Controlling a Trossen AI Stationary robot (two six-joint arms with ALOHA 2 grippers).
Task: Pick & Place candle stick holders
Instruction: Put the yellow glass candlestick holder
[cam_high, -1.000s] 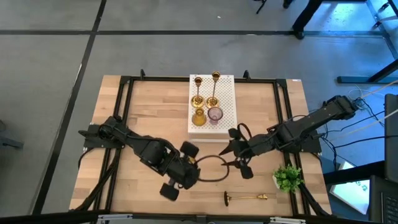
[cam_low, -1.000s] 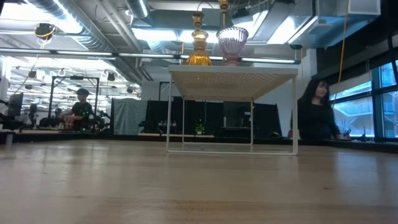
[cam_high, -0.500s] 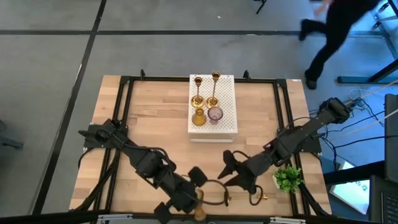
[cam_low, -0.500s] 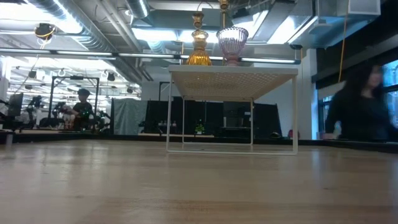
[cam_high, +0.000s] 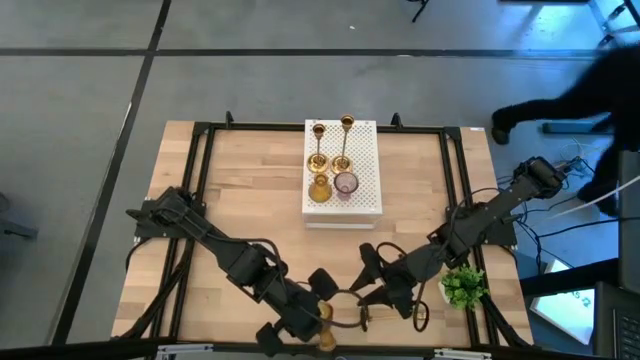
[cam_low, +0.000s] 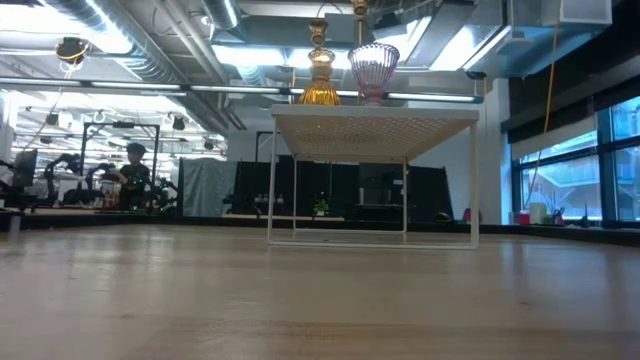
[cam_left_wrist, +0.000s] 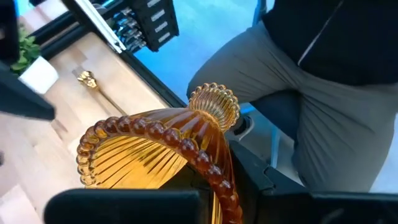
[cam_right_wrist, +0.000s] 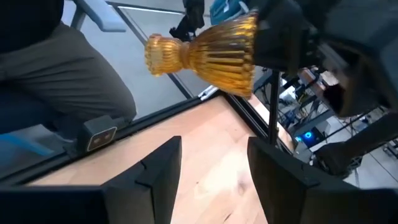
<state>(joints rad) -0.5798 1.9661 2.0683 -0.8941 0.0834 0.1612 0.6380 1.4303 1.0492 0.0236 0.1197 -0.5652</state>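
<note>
High view: brass candlestick (cam_high: 362, 322) mostly hidden.

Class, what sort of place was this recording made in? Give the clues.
Probably a robotics lab or workshop: exposed ceiling ducts, a person at a workbench far behind the table, and cables trailing beside it on the bare floor.

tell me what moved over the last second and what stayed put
Both arms swung from mid-table to the near edge. The left tool, shut on the amber glass holder, now sits at that edge; the right tool, open, moved level above the lying brass candlestick. A person walked past behind the table's right side. The four holders on the white stand and the plant stayed put.
</note>
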